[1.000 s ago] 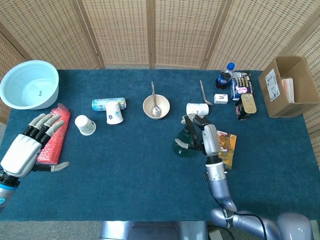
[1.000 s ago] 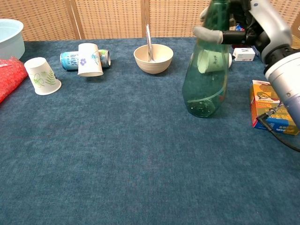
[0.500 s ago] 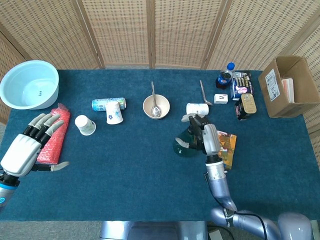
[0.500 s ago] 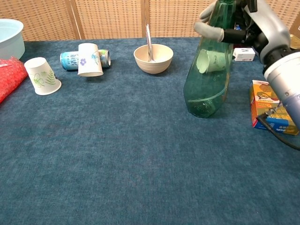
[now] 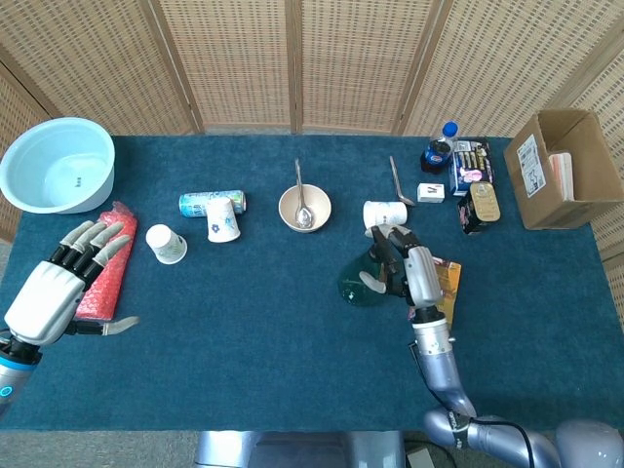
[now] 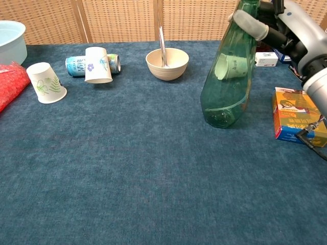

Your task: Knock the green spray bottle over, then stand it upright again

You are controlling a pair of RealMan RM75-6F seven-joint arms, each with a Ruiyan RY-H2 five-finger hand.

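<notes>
While the right hand (image 6: 294,28) keeps its fingers (image 6: 251,23) loosely curled beside the neck of the green spray bottle (image 6: 226,76), one pale fingertip lies against the upper neck, but from the chest view I cannot tell whether the hand truly grips the bottle or only touches it. Below those fingers the bottle stands upright on the blue table (image 6: 143,168), leaning a little toward the hand, with a tipped white cup (image 5: 385,212) showing just behind it. Under the wrist lies an orange and blue box (image 6: 295,115), close beside the bottle's base. Farther from the fingers sit a beige bowl (image 6: 167,64) with a spoon (image 6: 161,45) in it. Well apart, the left hand (image 5: 60,283) hovers with fingers spread wide, holding nothing, over a red packet (image 5: 97,278).
</notes>
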